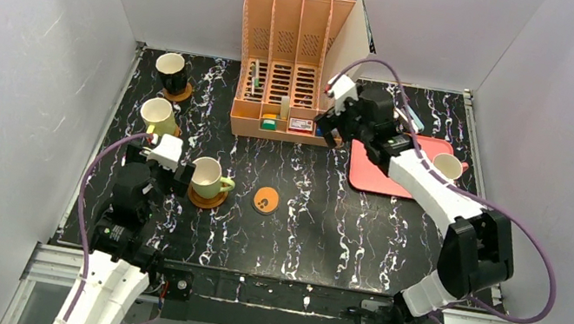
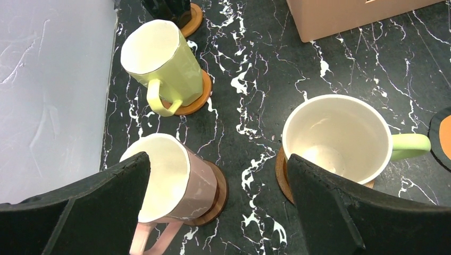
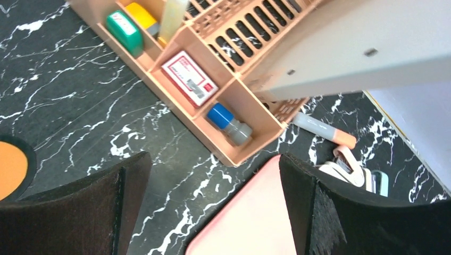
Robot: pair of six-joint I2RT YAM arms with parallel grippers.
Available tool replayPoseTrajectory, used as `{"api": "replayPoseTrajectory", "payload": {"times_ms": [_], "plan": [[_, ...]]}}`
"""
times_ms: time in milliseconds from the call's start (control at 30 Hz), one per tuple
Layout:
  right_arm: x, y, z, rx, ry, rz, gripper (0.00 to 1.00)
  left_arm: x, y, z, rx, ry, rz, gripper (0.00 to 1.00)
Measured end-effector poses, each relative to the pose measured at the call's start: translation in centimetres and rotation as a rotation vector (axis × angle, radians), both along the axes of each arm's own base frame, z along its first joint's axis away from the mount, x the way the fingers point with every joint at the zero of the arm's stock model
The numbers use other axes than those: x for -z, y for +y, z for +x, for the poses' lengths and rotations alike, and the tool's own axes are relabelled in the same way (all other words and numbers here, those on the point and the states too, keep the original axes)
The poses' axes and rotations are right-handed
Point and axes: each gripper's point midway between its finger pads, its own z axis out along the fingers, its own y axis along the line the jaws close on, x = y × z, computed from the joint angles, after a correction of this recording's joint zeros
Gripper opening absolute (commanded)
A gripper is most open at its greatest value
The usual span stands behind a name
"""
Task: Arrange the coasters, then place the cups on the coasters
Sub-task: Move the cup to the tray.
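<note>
Both pairs of jaws are standing wide apart and gripping nothing. The left gripper [image 2: 217,159] is hanging over the gap between the pink mug [image 2: 175,180] and the olive green mug [image 2: 335,138], in front of and to the left of the desk organiser [image 1: 291,66]. The right gripper [image 3: 214,159] is hovering at the organiser's front right corner.

Five mugs are showing, all with nothing in them. Four are sitting on coasters left of the organiser: the pink one on a dark brown coaster [image 2: 218,194], the green one on a wooden coaster [image 2: 281,172], the yellow mug [image 2: 159,58] on an orange-brown coaster [image 2: 199,95], and the black mug [image 1: 170,68] on another orange-brown coaster [image 1: 180,95]. A fifth, orange coaster [image 1: 266,200] is lying bare in front of the organiser. The mug with the pinkish-red handle is standing in the pink tray [image 1: 374,172] to the organiser's right.

Along the organiser's low front row, a green-topped block [image 3: 123,31], a yellow item [image 3: 142,15], a red-and-white box [image 3: 190,78] and a blue-capped bottle [image 3: 228,124] are resting. An orange-tipped marker [image 3: 324,130] is lying just past its right end.
</note>
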Motion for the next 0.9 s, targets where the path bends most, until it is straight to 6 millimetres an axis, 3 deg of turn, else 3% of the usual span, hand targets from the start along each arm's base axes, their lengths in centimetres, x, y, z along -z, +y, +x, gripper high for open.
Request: {"api": "replayPoseTrajectory", "payload": {"times_ms": [200, 467, 600, 733, 900], "plan": [[-0.5, -3.6, 1.5, 0.08, 0.007, 0.079, 0.98, 0.1, 0.1, 0.0, 0.006, 0.006, -0.003, 0.98], [0.3, -4.1, 1.6, 0.106, 0.014, 0.103, 0.98, 0.5, 0.6, -0.2, 0.002, 0.024, -0.004, 0.98], [0.1, -5.7, 2.2, 0.158, -0.001, 0.106, 0.98, 1.0, 0.8, -0.4, 0.007, 0.043, -0.005, 0.98], [-1.5, -9.7, 3.2, 0.253, -0.03, 0.14, 0.98, 1.2, 0.6, -0.5, 0.03, 0.055, -0.01, 0.98], [-5.3, -17.7, 4.2, 0.448, -0.118, 0.171, 0.98, 2.0, 0.8, -0.7, 0.044, 0.088, -0.024, 0.98]]}}
